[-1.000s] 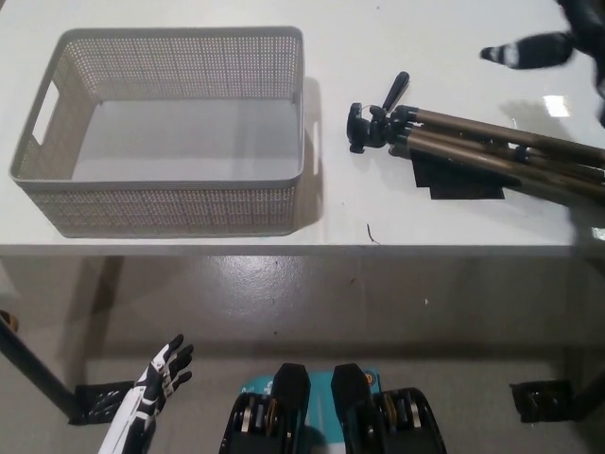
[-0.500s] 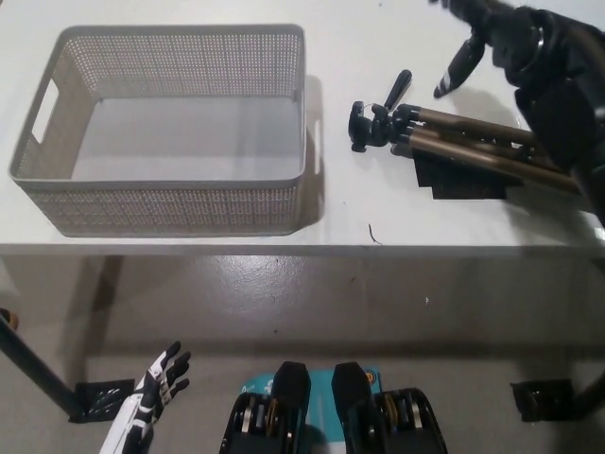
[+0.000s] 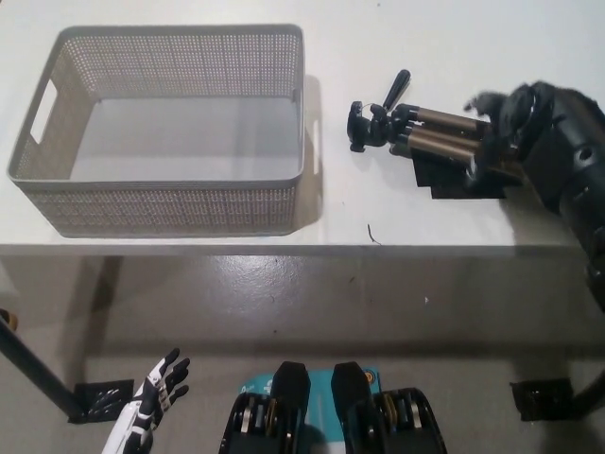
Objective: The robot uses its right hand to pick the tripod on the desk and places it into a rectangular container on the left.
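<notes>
Reaching across the folded legs, the black right hand (image 3: pixel 498 132) comes down over the tripod (image 3: pixel 430 134), which lies flat on the white desk (image 3: pixel 378 38) with its head and pan handle pointing left toward the container (image 3: pixel 170 199); the fingers are still open above the leg bundle and have not yet clamped on it. Gripping mid-leg looks sensible, since the bundled tubes give a fat, steady hold. Down at lower left, well below the desk, the white left hand (image 3: pixel 156 395) hangs empty with fingers spread.
</notes>
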